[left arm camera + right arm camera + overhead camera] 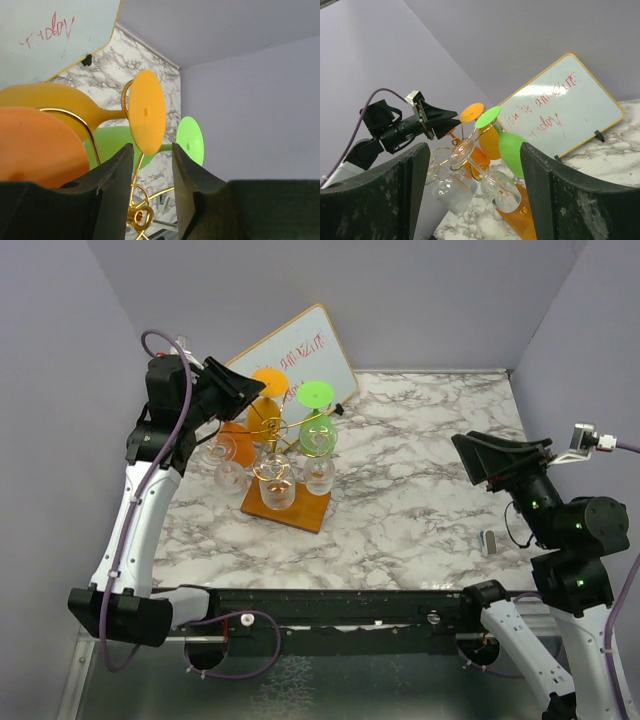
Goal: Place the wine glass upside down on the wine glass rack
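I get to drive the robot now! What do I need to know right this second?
Left end effector: open, fingers apart close by the round foot of the orange plastic wine glass, not clamping it.
Right end effector: open, empty, well off to the right.
Gold wire wine glass rack on a brown wooden base: back left of the table.
Done: the orange glass hangs upside down, its stem in a gold curl.
Left: probably only backing the left arm away without bumping the glass.
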Controlling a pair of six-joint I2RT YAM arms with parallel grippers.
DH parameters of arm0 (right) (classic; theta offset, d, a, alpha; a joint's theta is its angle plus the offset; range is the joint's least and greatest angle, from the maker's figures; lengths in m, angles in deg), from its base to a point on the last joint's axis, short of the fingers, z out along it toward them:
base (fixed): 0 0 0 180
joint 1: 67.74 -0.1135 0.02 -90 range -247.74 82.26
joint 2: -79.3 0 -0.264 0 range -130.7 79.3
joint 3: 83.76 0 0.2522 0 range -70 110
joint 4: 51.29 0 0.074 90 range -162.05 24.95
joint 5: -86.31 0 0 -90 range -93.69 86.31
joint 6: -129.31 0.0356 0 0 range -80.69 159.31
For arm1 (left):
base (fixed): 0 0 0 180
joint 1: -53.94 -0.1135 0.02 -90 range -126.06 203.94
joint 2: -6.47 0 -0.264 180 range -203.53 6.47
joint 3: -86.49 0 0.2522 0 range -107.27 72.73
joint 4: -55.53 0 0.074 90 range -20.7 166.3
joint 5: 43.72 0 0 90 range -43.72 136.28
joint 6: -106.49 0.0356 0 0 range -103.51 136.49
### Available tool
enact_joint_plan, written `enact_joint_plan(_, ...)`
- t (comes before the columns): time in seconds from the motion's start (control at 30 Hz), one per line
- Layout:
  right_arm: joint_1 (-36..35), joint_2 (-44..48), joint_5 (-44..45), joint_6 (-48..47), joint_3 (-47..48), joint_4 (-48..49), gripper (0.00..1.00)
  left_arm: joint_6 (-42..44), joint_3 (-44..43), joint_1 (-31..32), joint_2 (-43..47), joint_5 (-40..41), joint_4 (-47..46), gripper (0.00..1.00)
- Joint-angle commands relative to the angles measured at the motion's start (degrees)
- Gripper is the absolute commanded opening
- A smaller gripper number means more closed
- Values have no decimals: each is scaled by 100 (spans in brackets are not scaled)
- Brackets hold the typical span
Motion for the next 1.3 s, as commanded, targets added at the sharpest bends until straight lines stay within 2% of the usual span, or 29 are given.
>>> enact_joint_plan(0.0, 0, -50, -124, -15, 165, -594, 77, 517, -239, -45, 396, 86, 600, 40)
enact_joint_plan(0.23, -1, -57, -92, -223, 323, -1185, 77, 1094, -566, -45, 801, 186, 1328, 40)
enact_joint_plan(0.37, 0, -195, 127, -637, 493, -1902, 78, 1624, -640, -45, 1247, 434, 1731, 46)
enact_joint_plan(0.47, 0, -346, 309, -1007, 657, -2490, 82, 2281, -491, -45, 1702, 478, 1894, 57)
enact_joint_plan(0.53, 0, -520, 401, -1224, 776, -2923, 98, 2686, -323, -45, 2066, 535, 2009, 70)
enact_joint_plan(0.63, 0, -749, 658, -1467, 898, -3451, 100, 3112, -132, -41, 2568, 1068, 2449, 90)
enact_joint_plan(0.7, 0, -820, 936, -1580, 951, -3713, 100, 3306, -66, -43, 2871, 1645, 2837, 97)
enact_joint_plan(0.8, 0, -840, 1364, -1810, 996, -3905, 100, 3484, 20, -16, 3238, 2404, 3271, 99)
enact_joint_plan(1.03, 0, -1112, 2049, -2271, 1627, -4261, 100, 3531, 59, 79, 4030, 3536, 3668, 99)
enact_joint_plan(1.27, 0, -740, 1917, -2331, 1704, -4132, 100, 3475, 44, 241, 4373, 3863, 4039, 99)
